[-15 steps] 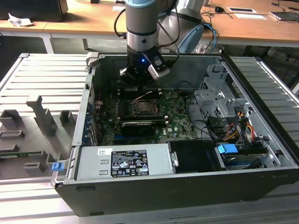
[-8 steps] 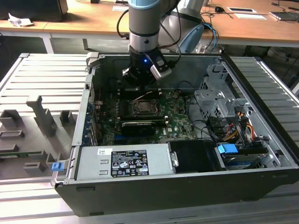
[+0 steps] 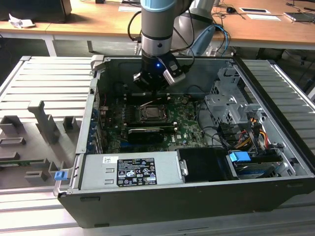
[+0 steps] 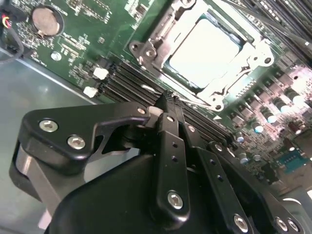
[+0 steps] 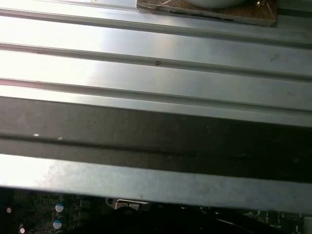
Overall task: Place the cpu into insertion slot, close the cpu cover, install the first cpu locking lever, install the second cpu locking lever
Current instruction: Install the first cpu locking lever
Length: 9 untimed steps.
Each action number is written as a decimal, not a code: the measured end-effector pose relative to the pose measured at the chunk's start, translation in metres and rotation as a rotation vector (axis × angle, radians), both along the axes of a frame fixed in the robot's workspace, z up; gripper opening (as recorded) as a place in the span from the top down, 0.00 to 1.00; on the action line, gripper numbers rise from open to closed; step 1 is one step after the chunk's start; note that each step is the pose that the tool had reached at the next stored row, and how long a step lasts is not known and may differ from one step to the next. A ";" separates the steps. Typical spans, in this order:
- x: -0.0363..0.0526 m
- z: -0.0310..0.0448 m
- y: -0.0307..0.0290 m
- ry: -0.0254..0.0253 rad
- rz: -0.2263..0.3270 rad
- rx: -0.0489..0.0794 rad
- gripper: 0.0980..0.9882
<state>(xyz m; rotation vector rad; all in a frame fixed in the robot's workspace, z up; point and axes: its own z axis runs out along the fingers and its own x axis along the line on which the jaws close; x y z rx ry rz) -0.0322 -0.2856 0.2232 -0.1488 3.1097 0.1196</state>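
- Exterior view: an open computer case [image 3: 197, 196] lies on its side on a ribbed metal worktop [image 3: 29, 83], with the motherboard [image 3: 187, 132] facing up.
- The arm [image 3: 157, 29] comes down from above into the case; the tool [image 3: 150, 91] hangs just over the far edge of the socket area.
- In this view the tool's fingers are lost against the dark housing; whether they are spread or closed cannot be told here.
- The cpu [image 3: 150, 114] sits in the socket near the board's middle, framed by the cpu cover [image 3: 139, 117], which lies flat around it.
- A thin locking lever [image 3: 147, 104] slants across the socket's far side, just under the tool.
- A power supply [image 3: 130, 172] fills the near corner on the exterior view's left; a drive cage [image 3: 231, 105] and a blue connector [image 3: 239, 158] sit toward the exterior view's right.
- Second wrist view: the tool [image 4: 170, 100] shows close up, with its black fingers [image 4: 173, 141] pressed together at the tips, gripping nothing visible.
- The same view shows the cpu [image 4: 207, 51] bright and seated, the cpu cover [image 4: 151, 46] down around it, memory slots [image 4: 131, 83] between tool and socket, and a coin cell [image 4: 45, 19] on the board.
- First wrist view: ribbed metal panels [image 5: 156, 53] and a dark band; a strip of green board [image 5: 44, 212] shows along one edge.
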 end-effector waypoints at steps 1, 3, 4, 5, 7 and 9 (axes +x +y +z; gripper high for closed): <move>0.0013 -0.0005 0.0000 0.0000 0.000 0.000 0.99; 0.0052 -0.0032 0.0000 0.0000 0.000 0.000 0.99; 0.0076 -0.0055 0.0000 0.0000 0.000 0.000 0.99; 0.0091 -0.0076 0.0000 0.0000 0.000 0.000 0.99; 0.0104 -0.0109 0.0000 0.0000 0.000 0.000 0.99; 0.0113 -0.0126 0.0000 0.0001 0.000 0.000 0.99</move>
